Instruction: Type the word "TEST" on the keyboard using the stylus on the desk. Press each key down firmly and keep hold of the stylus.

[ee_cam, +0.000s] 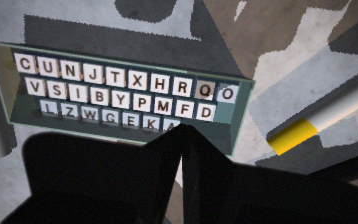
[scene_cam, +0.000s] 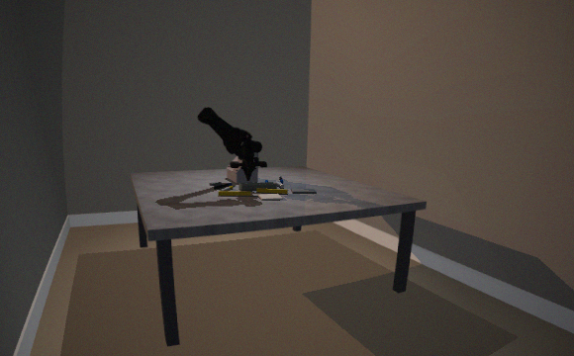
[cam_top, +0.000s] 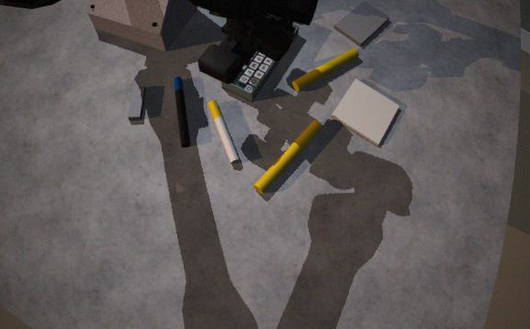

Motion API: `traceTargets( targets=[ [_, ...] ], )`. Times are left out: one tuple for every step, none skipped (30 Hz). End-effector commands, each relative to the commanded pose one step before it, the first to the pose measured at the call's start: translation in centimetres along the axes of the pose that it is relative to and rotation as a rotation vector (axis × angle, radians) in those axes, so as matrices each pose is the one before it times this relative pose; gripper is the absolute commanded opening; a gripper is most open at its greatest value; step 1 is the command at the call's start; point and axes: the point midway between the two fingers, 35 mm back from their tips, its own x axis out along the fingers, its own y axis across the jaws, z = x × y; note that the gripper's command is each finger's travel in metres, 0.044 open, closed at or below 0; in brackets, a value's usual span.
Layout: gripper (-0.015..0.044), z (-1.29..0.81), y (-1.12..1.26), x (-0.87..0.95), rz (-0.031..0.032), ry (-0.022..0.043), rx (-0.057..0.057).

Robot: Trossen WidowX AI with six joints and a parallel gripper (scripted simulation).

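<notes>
The small keyboard (cam_top: pixel 255 73) (ee_cam: pixel 223 112) lies on the grey table (cam_top: pixel 64 206) (scene_cam: pixel 193 218) under the arm; its letter keys show in the wrist view. My gripper (ee_cam: pixel 185 130) (cam_top: pixel 221 64) (scene_cam: pixel 248 175) is shut with nothing between its fingers, and its tips hang over the keyboard's near edge by the bottom key row. Several pen-like sticks lie loose on the table: a black one with a blue cap (cam_top: pixel 182 111), a white one with a yellow cap (cam_top: pixel 223 132) (ee_cam: pixel 320 122), and two yellow ones (cam_top: pixel 288 156) (cam_top: pixel 325 69). I cannot tell which is the stylus.
A white pad (cam_top: pixel 365 111) and a grey pad (cam_top: pixel 361 23) lie right of the keyboard. A small grey block (cam_top: pixel 136 106) lies at the left. The arm's tan base block (cam_top: pixel 128 18) stands at the back. Dark shadows of the arm fall across the table.
</notes>
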Motion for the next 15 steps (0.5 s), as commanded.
traceTargets(
  targets=[
    [0.0000, -2.189, 1.525, 0.096, -0.00110, 0.00857, -0.0189],
    [0.0000, 0.000, 0.000, 0.000, 0.00000, 0.00000, 0.0000],
    [0.0000, 0.000, 0.000, 0.000, 0.00000, 0.00000, 0.0000],
    [0.0000, 0.000, 0.000, 0.000, 0.00000, 0.00000, 0.0000],
    [0.0000, 0.000, 0.000, 0.000, 0.00000, 0.00000, 0.0000],
    [0.0000, 0.000, 0.000, 0.000, 0.00000, 0.00000, 0.0000],
    [0.0000, 0.000, 0.000, 0.000, 0.00000, 0.00000, 0.0000],
    [0.0000, 0.000, 0.000, 0.000, 0.00000, 0.00000, 0.0000],
    [0.0000, 0.000, 0.000, 0.000, 0.00000, 0.00000, 0.0000],
    [0.0000, 0.000, 0.000, 0.000, 0.00000, 0.00000, 0.0000],
    [0.0000, 0.028, 0.193, -0.006, 0.00052, -0.00007, 0.0000],
    [0.0000, 0.076, 0.581, -0.017, 0.00143, -0.00018, 0.0000],
    [0.0000, 0.095, 0.973, -0.023, 0.00192, -0.00020, 0.0000],
    [0.0000, 0.066, 1.249, -0.018, 0.00159, -0.00012, 0.0000],
    [0.0000, 0.002, 1.262, -0.005, 0.00063, -0.00004, 0.0002]
  ],
)
